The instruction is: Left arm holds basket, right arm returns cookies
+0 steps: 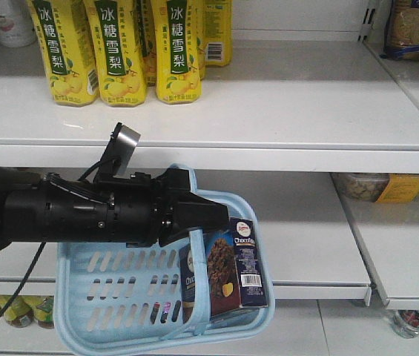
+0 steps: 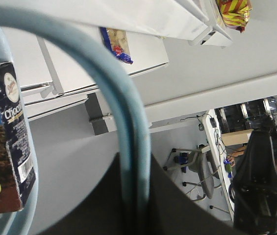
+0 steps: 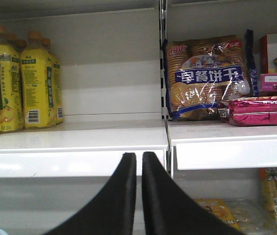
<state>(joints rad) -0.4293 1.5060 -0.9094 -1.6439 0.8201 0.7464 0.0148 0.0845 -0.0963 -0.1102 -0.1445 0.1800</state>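
Left arm (image 1: 83,215): jaws clenched on the flat handle (image 2: 128,122) of the basket (image 1: 76,297). In the left wrist view the pale blue band curves down between them.

Right arm: jaws drawn together and empty. The two black wedge fingers (image 3: 121,200) nearly meet, aimed level at the white shelf (image 3: 79,139) between the yellow bottles (image 3: 35,93) and the biscuit pack (image 3: 207,78).

The cookie box (image 1: 228,271) stands inside the basket, just beside the handle, long axis near upright with a slight lean. A sliver of blue at the lower left of the right wrist view suggests the box lies below and left of the right jaws. The left arm is nearer but occupied.

Box: smooth printed card, dark, sharp-edged. Basket: moulded plastic, slotted sides, rounded corners.
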